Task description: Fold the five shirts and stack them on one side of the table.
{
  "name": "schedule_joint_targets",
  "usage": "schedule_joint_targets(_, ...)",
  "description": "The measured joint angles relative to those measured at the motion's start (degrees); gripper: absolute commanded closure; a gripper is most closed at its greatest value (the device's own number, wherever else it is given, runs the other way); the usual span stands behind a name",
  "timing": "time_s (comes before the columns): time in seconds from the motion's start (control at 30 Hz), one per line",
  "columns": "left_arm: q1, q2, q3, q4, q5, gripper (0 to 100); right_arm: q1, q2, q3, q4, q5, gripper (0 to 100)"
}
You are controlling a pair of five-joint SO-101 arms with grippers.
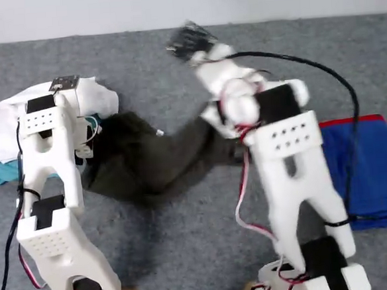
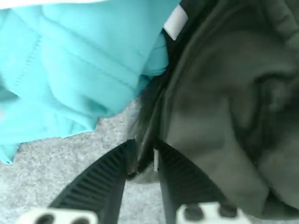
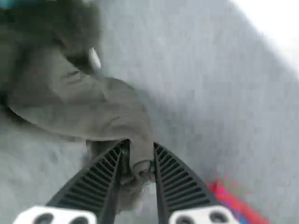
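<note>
Pinching dark shirt [image 1: 141,162]: left gripper [image 2: 145,154] clamps one edge; right gripper [image 3: 138,156] clamps the opposite end.
Shirt's place: left part on the grey surface [image 1: 188,251], right end lifted above it.
Teal shirt [image 2: 84,70]: touching the dark shirt at its left-gripper edge.
Blue shirt [image 1: 375,172]: well apart from the dark shirt, seemingly folded.

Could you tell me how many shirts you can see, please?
4: white shirt at the left edge, teal shirt beside it, dark shirt mid-table, blue shirt at the right. A fifth may be hidden.
</note>
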Motion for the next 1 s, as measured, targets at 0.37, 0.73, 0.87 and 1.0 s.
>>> schedule_joint_targets(0.37, 0.0, 0.0, 0.0, 0.0, 0.0, 92, 13.8, 0.1, 21.2, -3.1, 1.8, 98.8)
schedule_joint_targets(0.73, 1.3, 0.0, -0.1, -4.8, 0.4, 90, 17.1, 0.0, 28.7, 10.5, 2.2, 84.9)
schedule_joint_targets(0.87, 6.0, 0.0, -2.4, -6.9, 3.3, 81, 17.2, 0.0, 30.1, 14.2, 2.2, 79.0)
schedule_joint_targets(1.0, 9.2, 0.0, -2.9, -12.8, 6.6, 80, 17.2, -0.1, 30.3, 14.4, 2.2, 81.3)
